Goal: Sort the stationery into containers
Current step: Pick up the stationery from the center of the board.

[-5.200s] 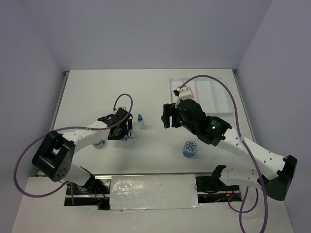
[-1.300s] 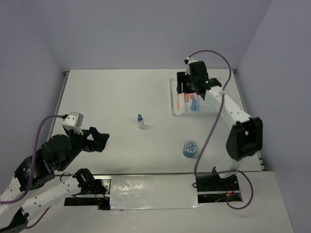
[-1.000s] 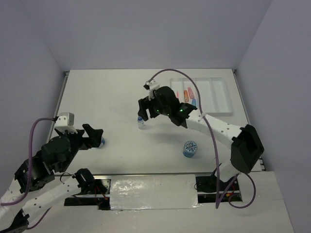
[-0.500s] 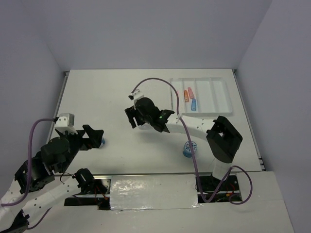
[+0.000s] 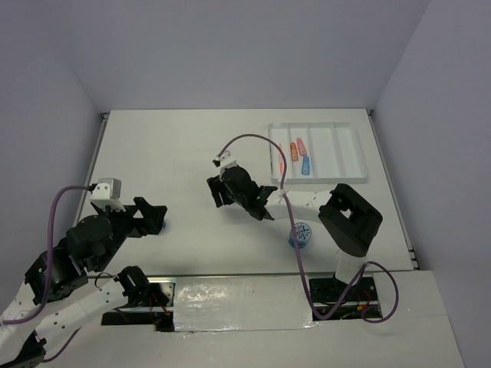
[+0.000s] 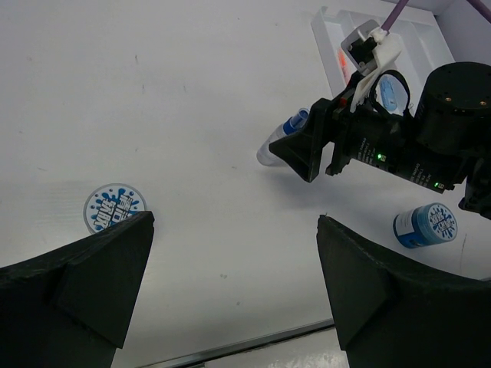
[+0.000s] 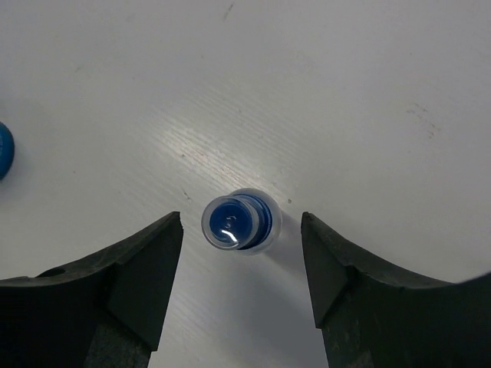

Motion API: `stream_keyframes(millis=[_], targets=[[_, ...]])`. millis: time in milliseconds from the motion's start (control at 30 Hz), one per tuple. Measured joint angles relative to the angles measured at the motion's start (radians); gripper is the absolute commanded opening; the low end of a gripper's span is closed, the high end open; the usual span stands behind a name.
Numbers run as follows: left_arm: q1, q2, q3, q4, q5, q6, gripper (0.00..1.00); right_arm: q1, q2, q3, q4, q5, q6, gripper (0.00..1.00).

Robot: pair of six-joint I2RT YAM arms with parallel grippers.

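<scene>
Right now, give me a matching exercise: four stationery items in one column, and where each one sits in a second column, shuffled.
Items
1. blue-capped bottle
2. blue capsule
3. left roll
4. right roll

Places
A. on the table, beside the right arm
B. inside the tray
C. between the open fingers of the right gripper
D. on the table, by one finger of the open left gripper

Pairs: 1-C, 2-B, 3-D, 4-A
</scene>
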Motion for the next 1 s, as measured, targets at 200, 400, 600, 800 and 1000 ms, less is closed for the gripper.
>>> stream_keyframes(millis=[200,400,600,800,1000], targets=[[0.0,0.0,-0.006,0.007,0.01,0.003,0.99,0.0,0.023,-0.021,0.082,0.002,-0.005,0.57],[0.0,0.003,-0.006,0.014,0.019,0.022,0.99,0.0,0.063,-0.026,0.095,0.007,-0.004,0.53],[0.0,0.003,-0.006,0.015,0.023,0.025,0.99,0.0,0.063,-0.045,0.121,0.016,-0.002,0.17],[0.0,0.006,-0.006,0.017,0.03,0.026,0.99,0.0,0.03,-0.09,0.144,0.025,-0.01,0.05],[0.0,0.014,-0.008,0.022,0.034,0.026,0.99,-0.059,-0.017,0.075,-0.177,0.021,-0.024,0.04]])
